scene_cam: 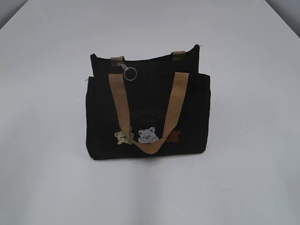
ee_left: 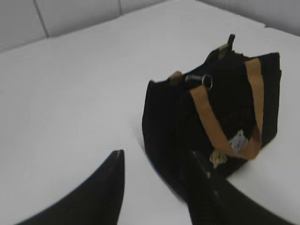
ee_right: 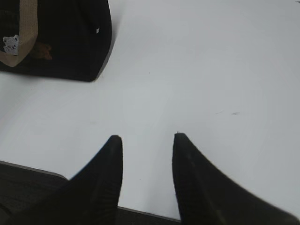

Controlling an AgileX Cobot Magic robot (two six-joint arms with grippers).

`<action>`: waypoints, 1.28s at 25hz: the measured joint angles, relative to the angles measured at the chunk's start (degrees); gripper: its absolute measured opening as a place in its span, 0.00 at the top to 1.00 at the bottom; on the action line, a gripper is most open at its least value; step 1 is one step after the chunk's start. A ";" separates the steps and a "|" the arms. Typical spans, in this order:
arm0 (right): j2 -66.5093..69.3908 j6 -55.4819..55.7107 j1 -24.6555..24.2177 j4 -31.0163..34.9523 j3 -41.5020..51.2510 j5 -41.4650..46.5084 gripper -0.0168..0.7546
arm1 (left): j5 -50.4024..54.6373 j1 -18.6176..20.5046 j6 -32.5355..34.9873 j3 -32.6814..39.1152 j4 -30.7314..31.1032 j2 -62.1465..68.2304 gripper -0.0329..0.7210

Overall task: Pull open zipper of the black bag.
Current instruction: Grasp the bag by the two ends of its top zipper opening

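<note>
Bag (scene_cam: 147, 112) upright on counter (scene_cam: 47, 140), zipper (scene_cam: 125, 68) pull at top left. Left pincer (ee_left: 157, 154) spread, empty. Right pincer (ee_right: 146, 139) spread, empty, well apart from bag.

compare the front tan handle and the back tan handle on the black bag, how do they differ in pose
The front handle hangs down over the face of the black bag, its loop reaching the bear patches; the back handle shows only as two short stubs at the top edge. The front handle is visible along its whole length; the rest of the back handle is hidden behind the bag. The zipper pull's ring lies near the front handle's left end. Both are tan webbing.
</note>
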 joint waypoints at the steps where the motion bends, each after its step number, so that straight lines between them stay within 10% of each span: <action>1: 0.00 0.00 0.00 0.00 0.00 0.00 0.61 | -2.66 0.00 8.53 0.00 -6.30 3.75 0.52; 8: 0.00 0.00 0.00 -0.05 0.00 0.00 0.61 | -8.14 -0.38 54.44 -0.67 -43.50 39.65 0.46; 12: 0.00 0.00 0.00 0.01 0.00 0.00 0.61 | -4.14 -2.84 71.00 -2.19 -52.59 54.90 0.46; 24: 0.09 -1.68 0.00 1.15 0.00 0.00 0.61 | -3.43 -9.44 89.21 -9.65 -64.01 78.94 0.42; 29: 10.25 -17.85 0.00 12.84 -1.18 -3.05 0.61 | -3.46 -11.53 89.42 -12.64 -64.30 81.29 0.85; 32: 22.32 -29.73 0.00 24.87 -2.07 -12.78 0.61 | -3.46 -11.71 89.42 -12.64 -64.37 81.34 0.89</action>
